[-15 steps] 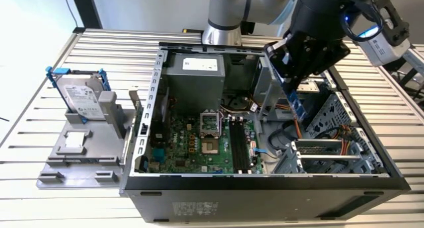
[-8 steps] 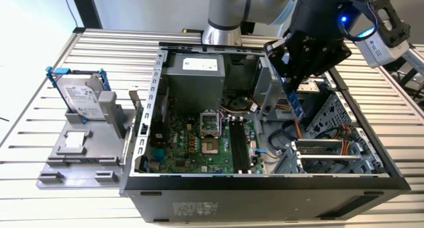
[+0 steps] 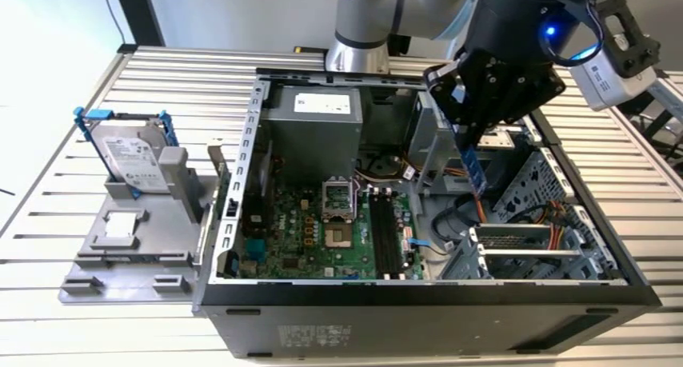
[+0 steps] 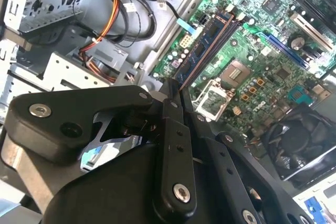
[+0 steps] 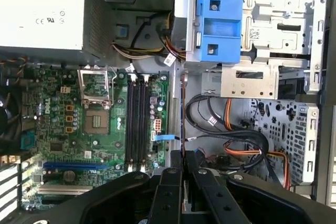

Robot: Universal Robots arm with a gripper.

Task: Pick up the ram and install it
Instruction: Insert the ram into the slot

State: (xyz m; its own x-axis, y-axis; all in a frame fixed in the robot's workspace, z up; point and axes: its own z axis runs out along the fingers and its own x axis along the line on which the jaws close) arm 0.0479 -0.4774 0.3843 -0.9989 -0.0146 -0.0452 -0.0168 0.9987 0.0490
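So the tool [image 3: 471, 133] is clamped on the ram [image 3: 476, 171], gripping it by the middle. The stick sits across the fingertips with its long axis roughly level above the open computer case [image 3: 427, 323], leaning a little. It's up in the air and not touching anything inside.

The bit that matters is where the memory slots [image 3: 389, 231] are relative to the stick. They lie flat on the motherboard [image 3: 309, 239], below the ram and off toward the exterior view's left. Right now the ram is over the cable-filled gap between the board and the drive cage [image 3: 555, 191], so it's near the slots but not above them.

In the first wrist view the ram [image 5: 182, 114] shows up edge-on as a thin line. That line runs alongside the slots [image 5: 136, 124], parallel to them and just beside them. So the flat face looks lined up with the slot direction, and it's the sideways offset that's left to close.

In the second wrist view I think the blue strip [image 4: 202, 51] coming out from the fingers is the same stick. It overlaps the slots behind it though, so don't quote me on that.

The hard drive [image 3: 133, 155] sits well apart on the desk [image 3: 192, 71].
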